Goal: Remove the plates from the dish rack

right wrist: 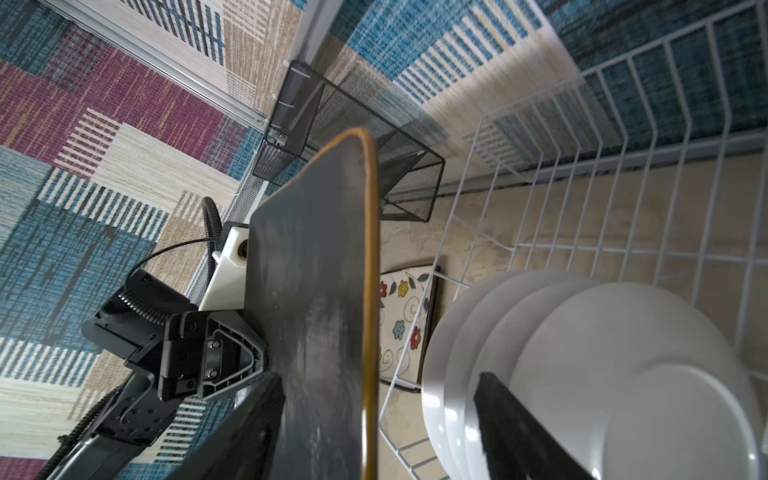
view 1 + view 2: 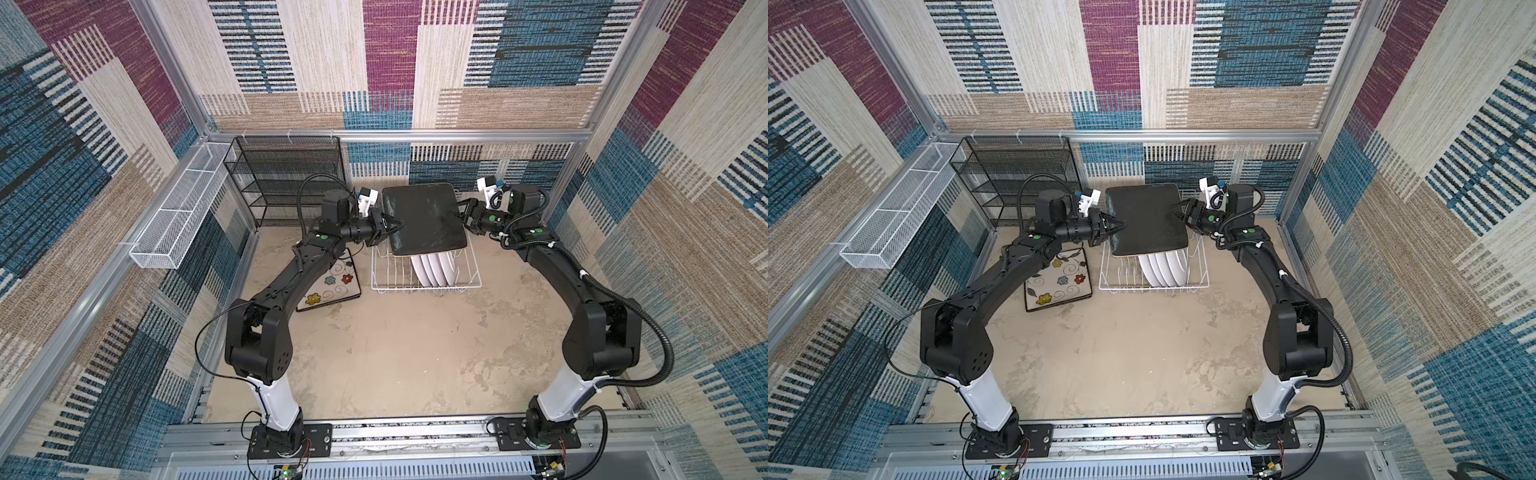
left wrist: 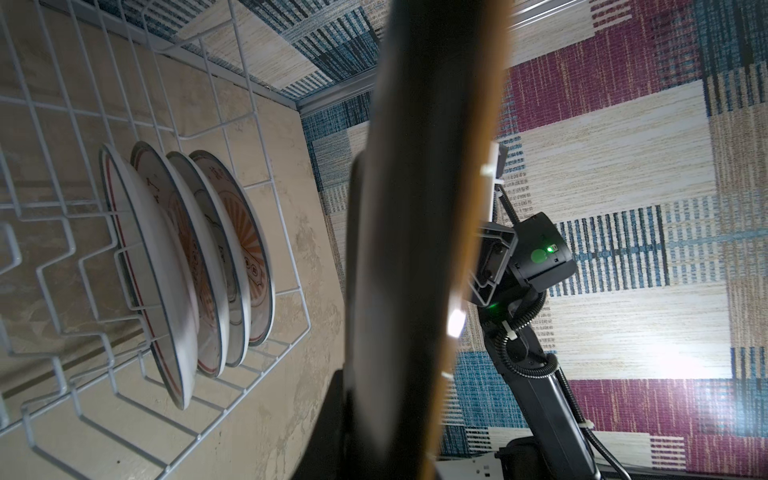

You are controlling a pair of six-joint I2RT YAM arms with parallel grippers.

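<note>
A square plate (image 2: 424, 218) (image 2: 1146, 220) hangs black back up over the dish rack (image 2: 469, 274) (image 2: 1113, 274). My left gripper (image 2: 398, 226) (image 2: 1121, 226) is shut on its left edge; in the left wrist view the plate (image 3: 424, 208) fills the middle. My right gripper (image 2: 457, 210) (image 2: 1177, 210) is open at the plate's right edge: one finger (image 1: 249, 428) lies by the black back, the other finger (image 1: 519, 436) stands well apart. Several round white plates (image 2: 432, 270) (image 3: 187, 257) (image 1: 623, 374) stand upright in the rack. Another square plate (image 2: 332, 286) (image 1: 401, 328) lies flowered face up left of the rack.
A black mesh shelf unit (image 2: 286, 178) stands at the back left, close behind my left arm. A long white mesh basket (image 2: 178, 220) hangs on the left wall frame. Patterned walls enclose the beige table (image 2: 395, 353) on three sides.
</note>
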